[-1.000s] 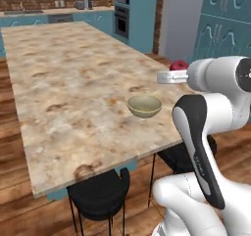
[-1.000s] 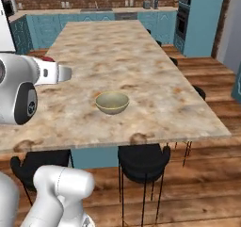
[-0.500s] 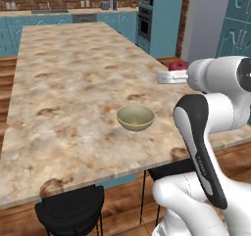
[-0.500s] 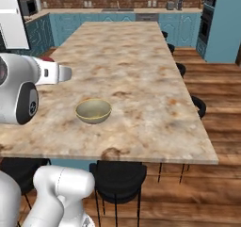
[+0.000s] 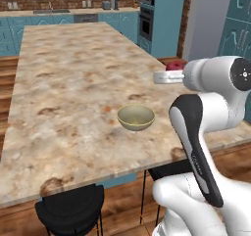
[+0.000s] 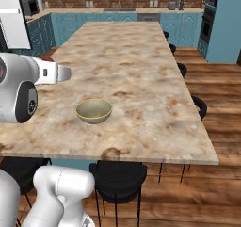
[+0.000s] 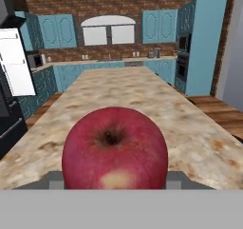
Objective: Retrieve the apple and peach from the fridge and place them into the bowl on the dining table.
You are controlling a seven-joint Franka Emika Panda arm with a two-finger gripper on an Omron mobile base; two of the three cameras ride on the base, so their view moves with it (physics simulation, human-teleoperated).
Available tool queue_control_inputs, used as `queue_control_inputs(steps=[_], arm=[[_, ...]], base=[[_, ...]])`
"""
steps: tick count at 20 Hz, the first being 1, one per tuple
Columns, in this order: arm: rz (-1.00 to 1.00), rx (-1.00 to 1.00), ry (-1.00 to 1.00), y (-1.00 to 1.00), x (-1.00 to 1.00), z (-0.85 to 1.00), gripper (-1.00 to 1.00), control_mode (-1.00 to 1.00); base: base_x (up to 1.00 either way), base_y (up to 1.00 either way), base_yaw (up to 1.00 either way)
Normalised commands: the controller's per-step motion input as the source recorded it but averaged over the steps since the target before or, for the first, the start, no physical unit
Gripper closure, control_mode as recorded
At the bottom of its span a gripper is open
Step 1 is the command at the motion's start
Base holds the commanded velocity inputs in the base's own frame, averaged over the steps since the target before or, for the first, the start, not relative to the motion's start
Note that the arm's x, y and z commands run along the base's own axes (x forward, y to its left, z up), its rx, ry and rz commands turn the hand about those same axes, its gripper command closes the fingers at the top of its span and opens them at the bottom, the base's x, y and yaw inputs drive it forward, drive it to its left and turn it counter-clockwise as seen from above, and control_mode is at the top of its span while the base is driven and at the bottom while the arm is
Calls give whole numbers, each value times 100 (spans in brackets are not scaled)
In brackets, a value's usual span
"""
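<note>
The apple [image 7: 115,148] sat clamped between the jaws of the gripper [image 7: 115,178], dark red with a pale spot low on its skin and its stem hollow turned toward the hand camera, so that it covered the middle of the hand view. In the left base view the apple [image 5: 176,64] showed only as a red cap behind the white hand, which was held above the right long edge of the dining table [image 5: 73,83]; in the right base view the gripper [image 6: 44,66] reached in from the left, over the table's left long edge, with a sliver of red just visible beyond the wrist. The bowl [image 5: 136,117] stood upright on the mottled top, near the table's near end and somewhat toward the side where the arm rose, and its olive-tan hollow held nothing. From the right base view the bowl [image 6: 94,110] lay below and to the right of the hand, apart from it, with bare marble between. Black stools [image 6: 117,176] were tucked under the near edge of the table [image 6: 141,80]. Beyond its far end ran teal cabinets [image 7: 59,31] against a brick wall [image 7: 109,4]. The peach could not be made out anywhere.
</note>
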Motion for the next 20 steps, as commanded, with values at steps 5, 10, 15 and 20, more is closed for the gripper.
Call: queue_control_inputs(steps=[5, 10, 15, 20], arm=[[0, 0, 3, -45, 72, -45, 100, -100], [0, 0, 16, -37, 74, -60, 100, -100], [-5, -1, 44, 0, 34, -60, 100, -100], [-6, -2, 31, 7, 13, -53, 100, -100]], base=[[0, 0, 0], [0, 0, 0], [0, 0, 0], [0, 0, 0]])
